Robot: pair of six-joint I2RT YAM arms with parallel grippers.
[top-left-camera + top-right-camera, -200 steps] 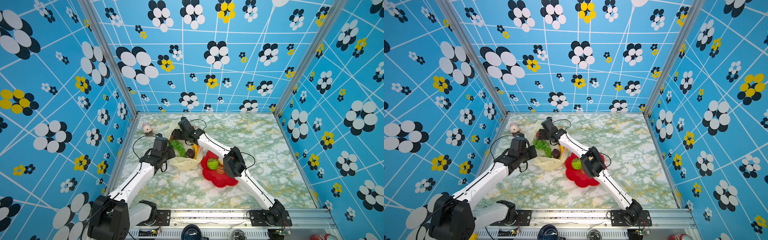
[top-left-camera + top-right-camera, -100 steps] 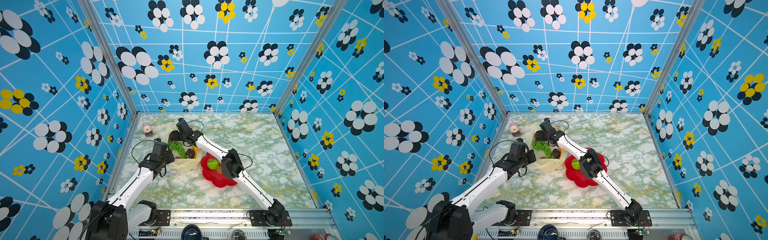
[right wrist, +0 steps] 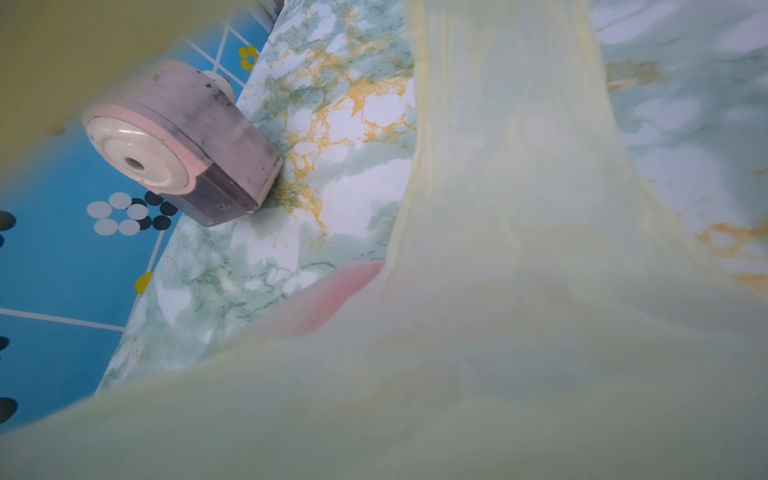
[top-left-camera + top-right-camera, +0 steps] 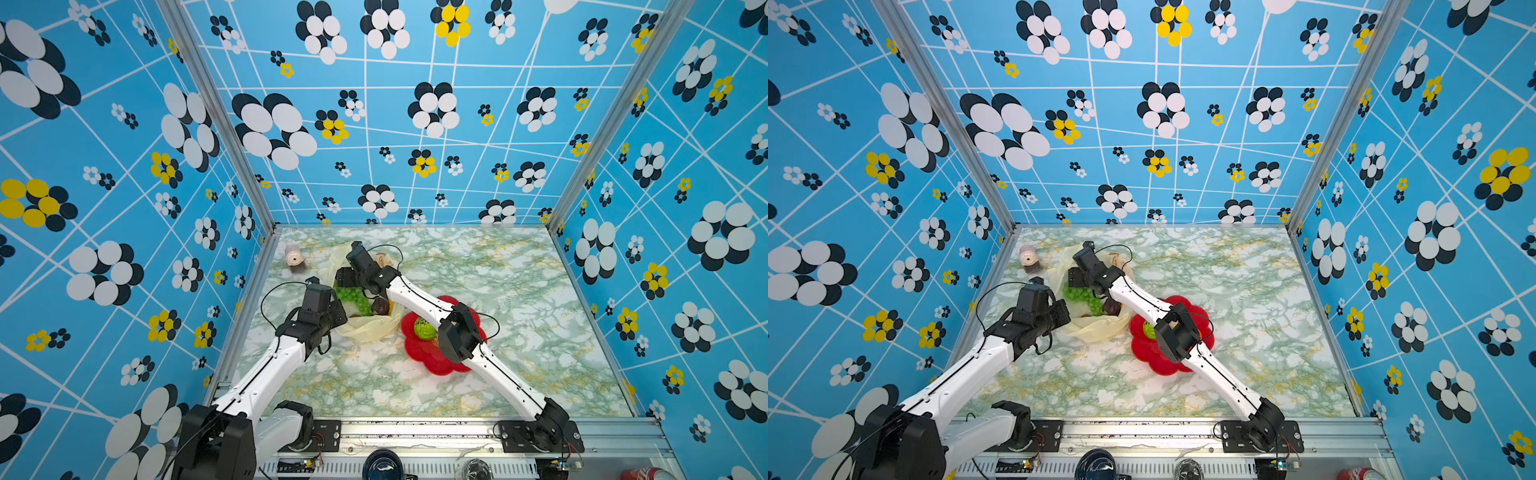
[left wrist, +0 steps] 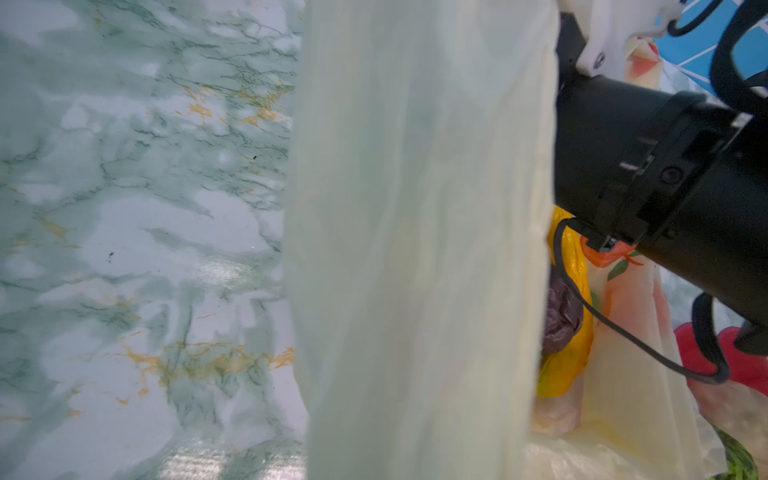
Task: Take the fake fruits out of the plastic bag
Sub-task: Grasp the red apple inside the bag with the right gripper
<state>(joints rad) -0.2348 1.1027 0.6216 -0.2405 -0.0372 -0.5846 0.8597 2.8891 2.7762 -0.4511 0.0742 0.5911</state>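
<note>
Tabletop [image 4: 498,291]: marbled green.
Plastic bag [image 4: 370,330]: left of centre, mouth open, fake fruits inside.
Left gripper [image 4: 334,311]: closed, seemingly pinching the bag's rim.
Right gripper [image 4: 345,277]: spread wide, apparently empty, in the mouth.
Green grape bunch [image 4: 353,296]: just beside it, lying diagonally; likeliest next pick.

one bag [image 4: 370,332], one plate [image 4: 428,362], one grape bunch [image 4: 353,296]
</note>
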